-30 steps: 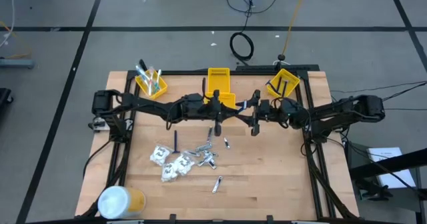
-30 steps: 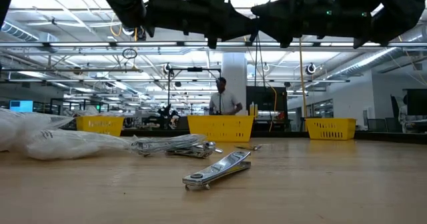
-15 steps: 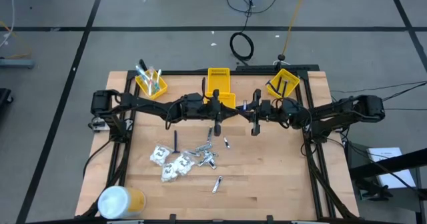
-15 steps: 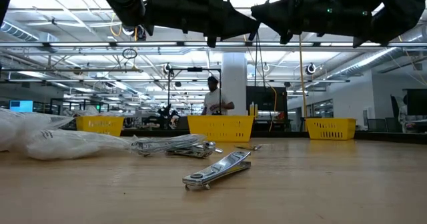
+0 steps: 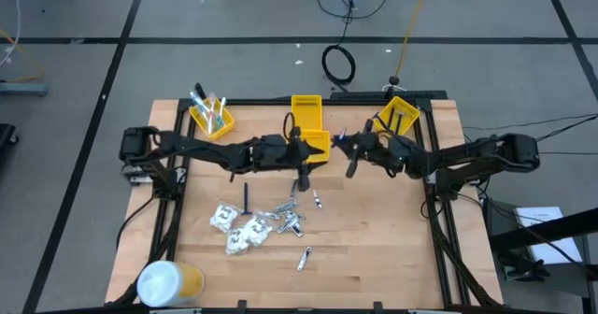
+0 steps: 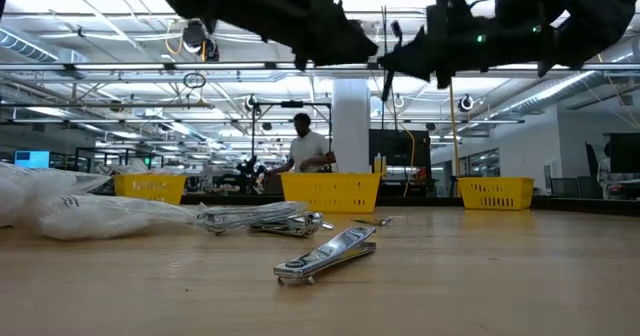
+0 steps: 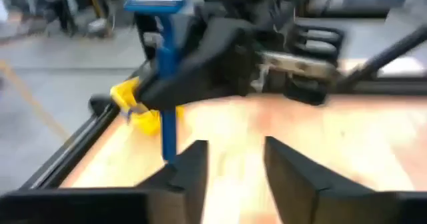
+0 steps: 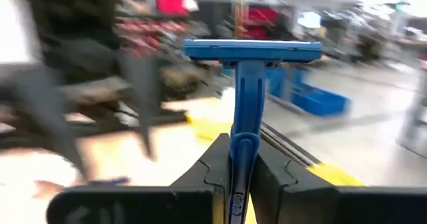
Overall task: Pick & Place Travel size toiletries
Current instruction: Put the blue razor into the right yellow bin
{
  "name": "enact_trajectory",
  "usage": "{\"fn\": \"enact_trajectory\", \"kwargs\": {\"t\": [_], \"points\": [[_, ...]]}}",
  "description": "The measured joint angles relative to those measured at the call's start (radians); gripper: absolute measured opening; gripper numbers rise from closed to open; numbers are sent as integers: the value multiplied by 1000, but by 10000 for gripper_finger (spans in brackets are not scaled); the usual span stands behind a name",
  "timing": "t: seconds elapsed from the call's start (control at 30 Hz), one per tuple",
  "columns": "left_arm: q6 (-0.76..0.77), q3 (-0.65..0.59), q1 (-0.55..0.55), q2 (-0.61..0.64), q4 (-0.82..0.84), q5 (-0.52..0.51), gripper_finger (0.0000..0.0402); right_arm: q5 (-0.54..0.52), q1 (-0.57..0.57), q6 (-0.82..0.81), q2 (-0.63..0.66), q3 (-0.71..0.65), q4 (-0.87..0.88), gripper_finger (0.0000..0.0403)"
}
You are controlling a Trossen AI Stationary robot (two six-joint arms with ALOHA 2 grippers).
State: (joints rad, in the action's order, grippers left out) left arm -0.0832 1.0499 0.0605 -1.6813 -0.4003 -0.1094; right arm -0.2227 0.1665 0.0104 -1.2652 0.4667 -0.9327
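1. Sorting is part done, I think; the left yellow bin (image 5: pixel 211 118) at the back of the bench (image 5: pixel 374 249) already holds thin toothbrushes (image 5: pixel 207 104), and the right yellow bin (image 5: pixel 397 115) has dark things in it that are too small to name; the middle yellow bin (image 5: pixel 306 118) is partly hidden by the arms.
2. Lots is left; a heap of white crinkly packets (image 5: pixel 238 228) and silvery nail clippers lies in the middle of the bench, one more silvery nail clipper lies alone nearer the front, and a dark stick-like thing (image 5: pixel 247 196) lies by the heap.
3. One blue razor (image 8: pixel 248 97) is up in the air above the back middle of the bench, between the two arms, close to the middle bin; it does not touch the bench.
4. The right gripper (image 8: pixel 235 184) has its fingers clenched on the razor's handle, near the middle.
5. The left gripper (image 7: pixel 233 161) is just beside it; its fingers are apart and grasp nothing, and the razor's handle sits just by one finger.
6. The razor's long side is its handle; it stands roughly upright across the right fingers, and the wide blade head sits across the top end like the top of a T, above the right fingers.
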Motion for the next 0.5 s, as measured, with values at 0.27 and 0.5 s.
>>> {"fn": "enact_trajectory", "kwargs": {"t": [0.27,0.5], "points": [[-4,45,-31,159,321,-76,249,-483,96,-58,107,-6,405,21],[94,46,-21,241,506,-192,263,-654,272,-193,224,-109,598,21]]}}
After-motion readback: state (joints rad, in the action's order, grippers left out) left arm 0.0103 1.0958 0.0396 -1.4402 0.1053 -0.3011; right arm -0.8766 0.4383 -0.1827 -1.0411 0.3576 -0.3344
